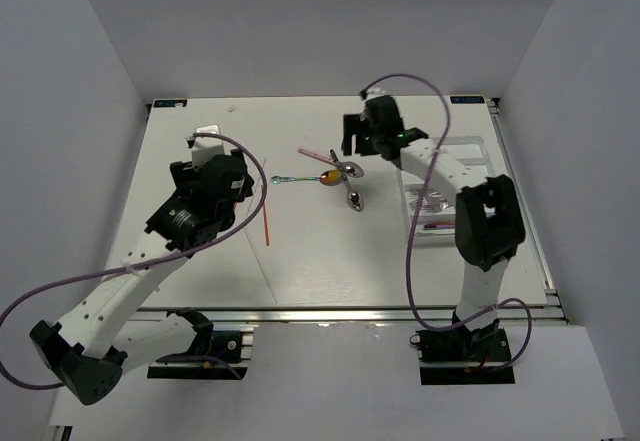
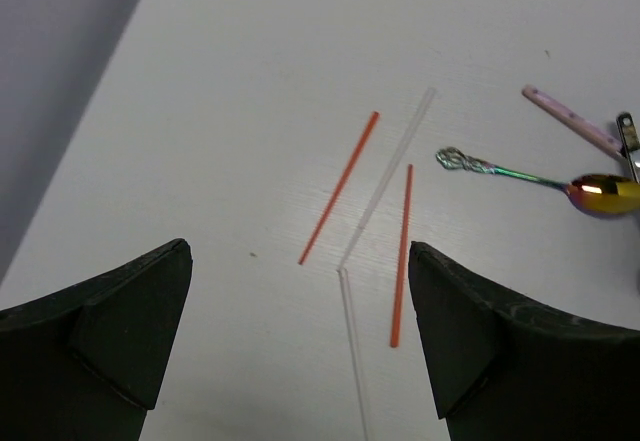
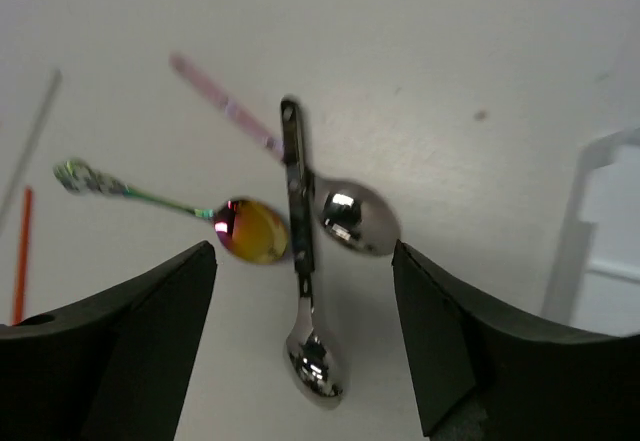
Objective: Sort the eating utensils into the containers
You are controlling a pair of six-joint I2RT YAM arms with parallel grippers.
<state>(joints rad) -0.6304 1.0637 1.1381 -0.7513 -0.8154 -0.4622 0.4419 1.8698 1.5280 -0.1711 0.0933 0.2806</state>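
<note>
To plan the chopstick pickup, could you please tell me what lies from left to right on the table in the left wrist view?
left red-orange chopstick → slanted white chopstick → right red-orange chopstick → iridescent spoon

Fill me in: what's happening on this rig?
Two arms are sorting cutlery into the white tray. The right end effector hovers open above three clustered spoons: an iridescent spoon, a pink-handled spoon and a silver spoon. The left end effector, also open, hovers over red-orange chopsticks and white chopsticks lying loose. Neither holds anything.
</note>
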